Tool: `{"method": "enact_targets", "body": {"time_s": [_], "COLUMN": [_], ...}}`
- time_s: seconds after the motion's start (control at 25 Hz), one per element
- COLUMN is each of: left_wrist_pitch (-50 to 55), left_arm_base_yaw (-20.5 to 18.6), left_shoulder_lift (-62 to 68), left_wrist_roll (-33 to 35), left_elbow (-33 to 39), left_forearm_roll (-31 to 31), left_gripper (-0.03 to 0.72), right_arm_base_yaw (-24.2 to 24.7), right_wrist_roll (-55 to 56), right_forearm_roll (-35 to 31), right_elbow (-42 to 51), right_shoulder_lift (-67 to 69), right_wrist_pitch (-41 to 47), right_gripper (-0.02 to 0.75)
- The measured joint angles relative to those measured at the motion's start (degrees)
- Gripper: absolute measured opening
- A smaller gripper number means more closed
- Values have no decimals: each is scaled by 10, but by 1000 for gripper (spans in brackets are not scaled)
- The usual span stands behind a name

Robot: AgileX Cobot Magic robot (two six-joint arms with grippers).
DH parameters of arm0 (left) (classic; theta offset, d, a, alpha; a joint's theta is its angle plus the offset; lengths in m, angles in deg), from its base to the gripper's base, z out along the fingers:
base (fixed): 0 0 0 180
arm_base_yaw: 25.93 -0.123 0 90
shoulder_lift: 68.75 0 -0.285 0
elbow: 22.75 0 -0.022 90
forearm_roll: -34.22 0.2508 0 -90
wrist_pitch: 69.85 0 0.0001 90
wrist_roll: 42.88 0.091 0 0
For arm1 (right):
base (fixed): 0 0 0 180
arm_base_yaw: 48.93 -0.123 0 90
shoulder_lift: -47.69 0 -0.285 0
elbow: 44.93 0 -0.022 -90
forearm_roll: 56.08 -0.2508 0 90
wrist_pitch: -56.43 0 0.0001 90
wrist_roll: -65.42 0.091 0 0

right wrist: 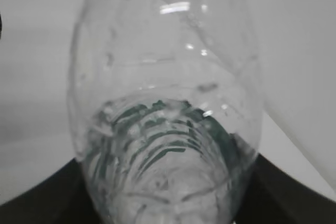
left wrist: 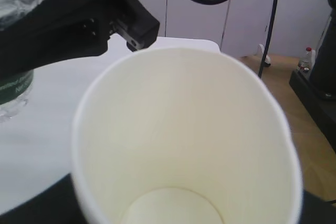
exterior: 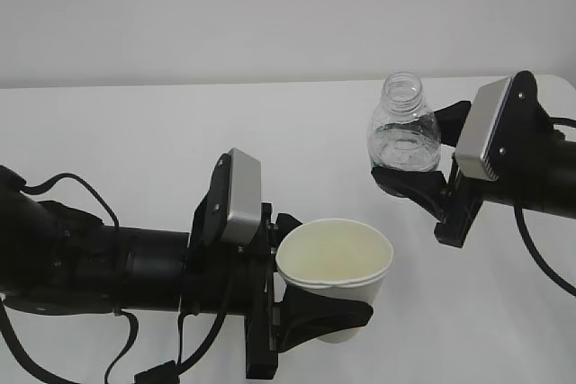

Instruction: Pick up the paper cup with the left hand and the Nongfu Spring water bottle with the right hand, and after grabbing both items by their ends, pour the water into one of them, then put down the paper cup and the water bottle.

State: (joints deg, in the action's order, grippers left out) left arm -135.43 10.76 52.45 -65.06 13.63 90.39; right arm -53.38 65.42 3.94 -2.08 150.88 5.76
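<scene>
Cup and bottle are both held up off the white surface [exterior: 135,132], each in its own arm. The left hand [exterior: 310,317] has its jaws pinching the paper cup [exterior: 335,267] around the lower body, mouth up and slightly tilted toward the camera; the cup's base shows below the near finger [exterior: 324,317] in the exterior view. The left wrist view looks straight down into the cup [left wrist: 184,140], whose inside looks dry and cream-coloured, with the bottom cut off by the frame edge.

The right hand [exterior: 409,177] has its jaws clamped on the Nongfu Spring water bottle [exterior: 403,128], which stands upright, uncapped, up and to the right of the cup and apart from it. Its neck, shoulder and much of its body show above the near finger; the base peeks out below it. The right wrist view is filled by the bottle [right wrist: 168,103], blurred, with green label streaks seen through the ribbed plastic. The water [right wrist: 168,182] seems to lie low in the bottle, though the level is hard to make out.

A grey box [exterior: 238,195] sits on the left wrist and loose black cables [exterior: 81,191] trail off the frame's bottom. Behind the surface is a plain pale wall [exterior: 270,6]; the left wrist view catches a strip of wooden floor [left wrist: 310,145] beyond the surface's edge.
</scene>
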Motion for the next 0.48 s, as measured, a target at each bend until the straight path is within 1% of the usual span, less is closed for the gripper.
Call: {"method": "enact_targets", "body": {"time_s": [0.2, 0.32, 0.48], "left_wrist_pitch": [0, 0, 0], "left_arm_base_yaw": [0, 0, 0], "left_shoulder_lift": [0, 0, 0], "left_wrist_roll": [2, 2, 2], "left_elbow": [0, 0, 0], "left_forearm_roll": [0, 0, 4], "left_gripper": [435, 435, 435], "right_arm_base_yaw": [-13, -28, -32], "right_wrist_roll": [-47, -79, -120], "right_forearm_roll": [-1, -15, -32], "right_elbow": [-1, -1, -1], "right_shoulder_lift": [0, 0, 0], "right_wrist_pitch": [2, 14, 19], "right_gripper": [474, 474, 474]}}
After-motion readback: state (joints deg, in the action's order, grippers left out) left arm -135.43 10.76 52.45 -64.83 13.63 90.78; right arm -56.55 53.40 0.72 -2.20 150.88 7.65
